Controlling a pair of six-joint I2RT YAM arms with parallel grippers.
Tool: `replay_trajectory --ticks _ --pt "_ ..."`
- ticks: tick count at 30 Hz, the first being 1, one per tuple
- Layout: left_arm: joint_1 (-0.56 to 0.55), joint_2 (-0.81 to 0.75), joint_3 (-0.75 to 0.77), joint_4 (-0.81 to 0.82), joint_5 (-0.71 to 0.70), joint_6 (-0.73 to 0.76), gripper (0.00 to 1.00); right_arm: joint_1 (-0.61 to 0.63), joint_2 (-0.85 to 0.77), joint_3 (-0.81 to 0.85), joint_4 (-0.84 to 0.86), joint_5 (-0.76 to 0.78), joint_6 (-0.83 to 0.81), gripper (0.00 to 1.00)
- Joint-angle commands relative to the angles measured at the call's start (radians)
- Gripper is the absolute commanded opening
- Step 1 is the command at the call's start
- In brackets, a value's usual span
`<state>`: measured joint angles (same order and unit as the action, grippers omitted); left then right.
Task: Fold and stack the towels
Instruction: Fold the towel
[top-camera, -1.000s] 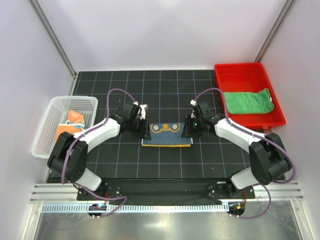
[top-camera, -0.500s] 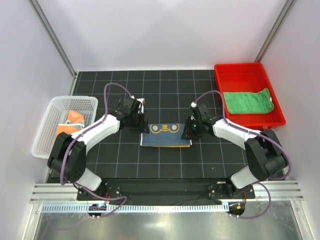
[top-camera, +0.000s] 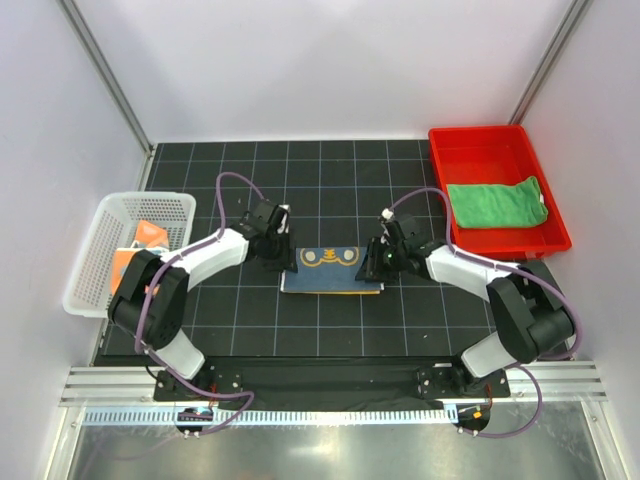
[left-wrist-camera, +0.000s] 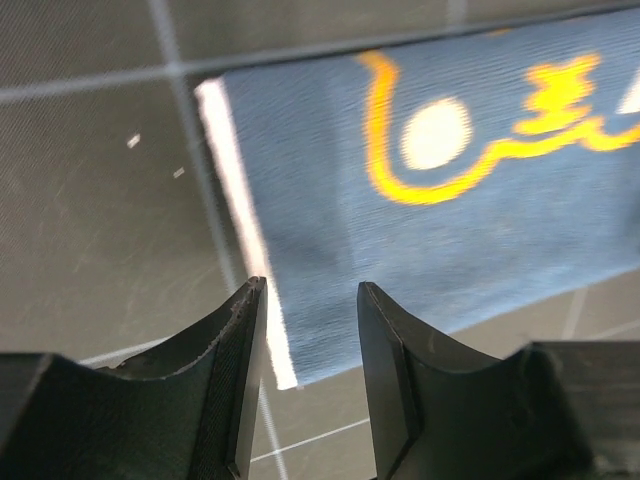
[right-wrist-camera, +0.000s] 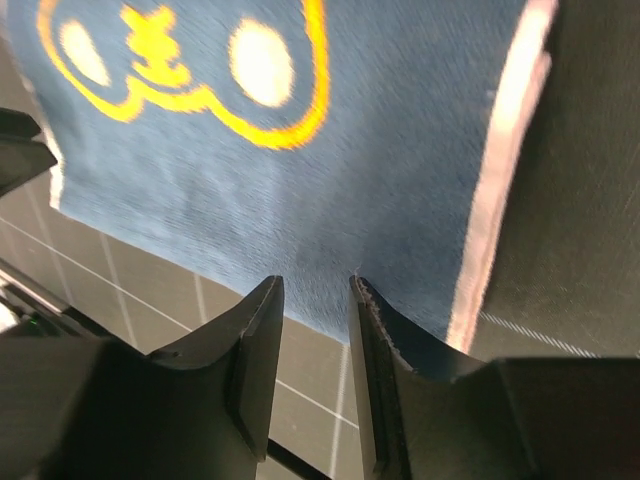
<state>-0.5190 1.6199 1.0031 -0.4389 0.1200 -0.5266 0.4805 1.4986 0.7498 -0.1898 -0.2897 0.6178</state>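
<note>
Towels sit in three places here. The blue towel (top-camera: 333, 268) with the yellow cartoon face lies folded into a flat strip on the black gridded mat (top-camera: 330, 180), between the two arms. The green towel (top-camera: 495, 203) lies folded in the red tray (top-camera: 440, 140) at the far right. The patchy orange-and-pale towel (top-camera: 145, 245) is bunched in the white basket (top-camera: 100, 225) at the left.

We find the left gripper (top-camera: 286, 262) low at the blue towel's left end and the right gripper (top-camera: 377, 264) low at its right end. In the left wrist view the two dark fingers (left-wrist-camera: 235, 340) stand apart, with the towel's pale-edged corner showing in the gap (nothing is pinched between them), so we call that claw released. The right wrist view reads the same way: its fingers (right-wrist-camera: 255, 340) are parted over the towel's edge, blue cloth shows through the gap, and they grasp nothing. Whether any fingertip touches the cloth, we cannot tell.
</note>
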Motion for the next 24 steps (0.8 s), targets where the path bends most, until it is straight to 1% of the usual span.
replay_trajectory --ticks 1,4,6,7,9,10,12,13,14,16,18,20,23,24 --pt "-0.001 -0.014 -0.001 0.026 -0.066 -0.015 0.45 0.001 -0.006 0.019 0.014 0.0 -0.05 0.4" --pt "-0.001 -0.015 0.031 -0.021 -0.105 0.003 0.47 0.0 -0.046 0.078 -0.075 0.04 -0.075 0.47" --pt "-0.001 -0.032 0.034 -0.035 -0.111 0.001 0.47 -0.008 -0.066 0.115 -0.149 0.067 -0.101 0.59" --pt "-0.003 -0.058 0.028 -0.031 -0.138 -0.003 0.47 -0.031 -0.084 0.123 -0.167 0.092 -0.11 0.68" --pt "-0.016 -0.086 0.032 -0.029 -0.134 0.013 0.47 -0.071 -0.095 0.131 -0.188 0.084 -0.128 0.7" --pt "-0.027 -0.104 0.035 -0.029 -0.103 0.019 0.48 -0.109 -0.097 0.12 -0.183 0.057 -0.131 0.73" --pt "-0.044 -0.118 0.042 -0.011 -0.036 0.014 0.48 -0.143 -0.081 0.118 -0.169 0.034 -0.145 0.74" --pt "-0.049 -0.127 0.034 0.005 0.027 0.004 0.48 -0.154 -0.069 0.125 -0.168 0.015 -0.151 0.74" --pt "-0.047 -0.141 0.002 0.067 0.07 -0.006 0.48 -0.154 -0.034 0.129 -0.16 0.001 -0.159 0.74" --pt "-0.049 -0.149 -0.041 0.126 0.127 -0.044 0.48 -0.155 0.012 0.147 -0.155 -0.026 -0.176 0.73" --pt "-0.049 -0.132 -0.076 0.151 0.118 -0.05 0.47 -0.154 0.07 0.152 -0.137 -0.045 -0.182 0.72" --pt "-0.049 -0.12 -0.112 0.147 0.057 -0.05 0.47 -0.154 0.097 0.138 -0.105 -0.062 -0.182 0.7" --pt "-0.049 -0.104 -0.146 0.147 -0.017 -0.064 0.47 -0.154 0.11 0.112 -0.079 -0.048 -0.184 0.67" --pt "-0.049 -0.095 -0.156 0.152 -0.022 -0.069 0.47 -0.154 0.118 0.105 -0.073 -0.045 -0.181 0.66"
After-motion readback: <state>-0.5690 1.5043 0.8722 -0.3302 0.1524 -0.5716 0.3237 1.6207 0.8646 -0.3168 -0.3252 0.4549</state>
